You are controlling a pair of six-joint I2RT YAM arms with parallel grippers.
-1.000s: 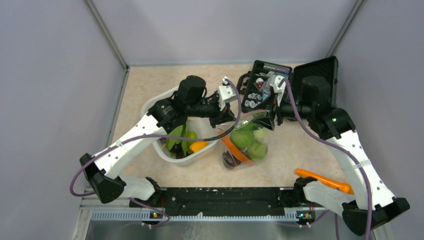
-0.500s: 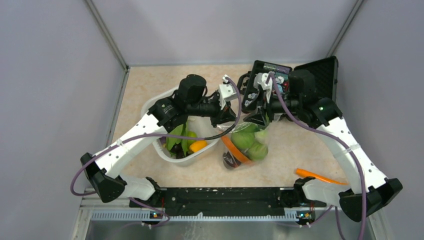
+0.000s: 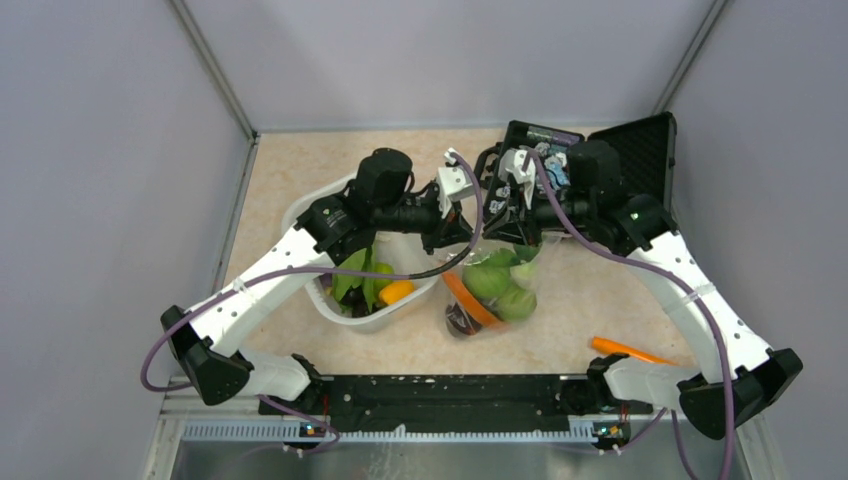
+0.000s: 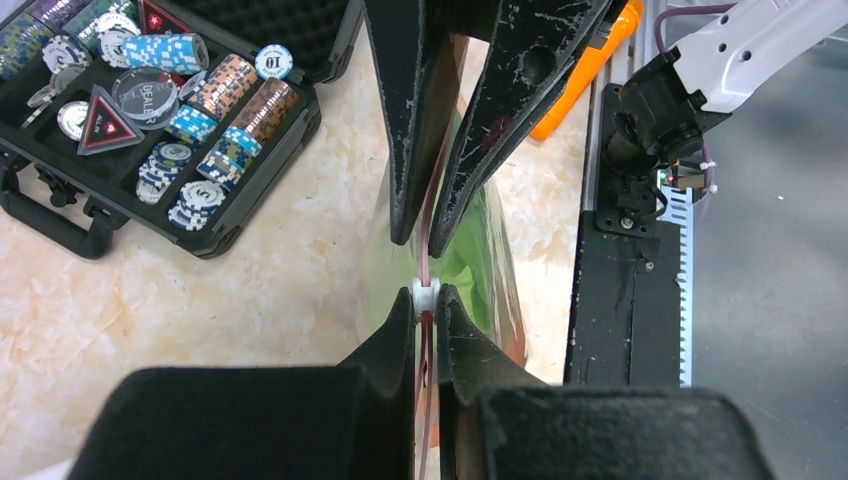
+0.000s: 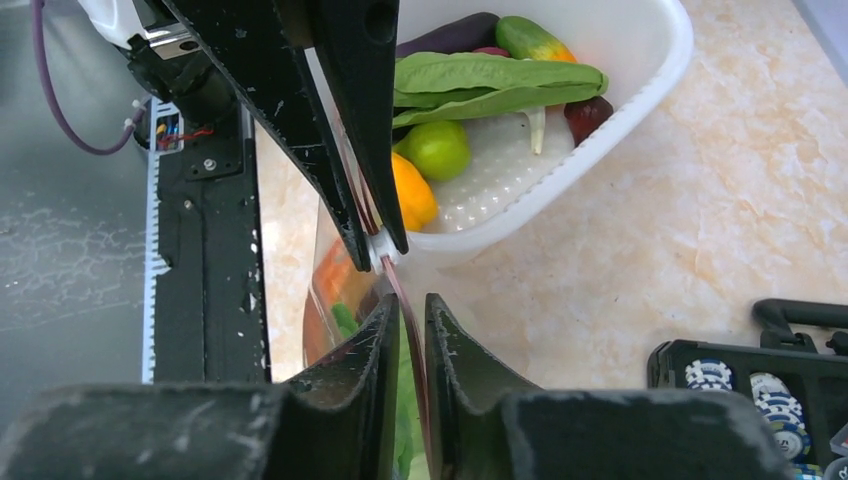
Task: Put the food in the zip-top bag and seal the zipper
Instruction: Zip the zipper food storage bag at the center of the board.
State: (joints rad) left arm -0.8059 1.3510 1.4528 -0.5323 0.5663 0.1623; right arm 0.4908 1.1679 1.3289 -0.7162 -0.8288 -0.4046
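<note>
Top view, bag: I see the zip-top bag (image 3: 497,290) standing on the table (image 3: 300,160) between the white tub (image 3: 296,215) and the black case (image 3: 650,135), its mouth lifted to both grippers
Top view, food: green cabbages (image 3: 495,280), a carrot (image 3: 466,298) and a dark purple piece (image 3: 460,320) sit inside the bag; leafy pieces (image 3: 355,280) and an orange-yellow piece (image 3: 397,292) lie in the tub
Top view, arms: the left gripper (image 3: 462,238) and right gripper (image 3: 512,228) meet over the bag's top edge, close beside each other; from here I cannot read their jaws
Top view, stray: a long orange item (image 3: 625,350) lies near the right arm's base
Left wrist, left gripper: my left gripper (image 4: 425,300) is pressed together on the zipper (image 4: 428,262), pinching it at a small white piece (image 4: 425,291)
Left wrist, right gripper: the right gripper (image 4: 421,236) faces it from the far side, one fingertip either side of the same pink strip, with a narrow gap between the tips
Left wrist, surroundings: green food shows through the bag below; the case, full of chips (image 4: 150,80), lies open to the left
Right wrist, right gripper: the jaws of my right gripper (image 5: 412,305) are drawn near together with the zipper (image 5: 395,275) running between them; a thin slit shows, and I cannot tell whether they bite
Right wrist, left gripper: the left gripper (image 5: 375,245) is clamped on the strip at the small white piece, just ahead of my right fingertips
Right wrist, tub: the tub (image 5: 560,180) sits just beyond the bag, with leafy pieces (image 5: 490,80) across it
</note>
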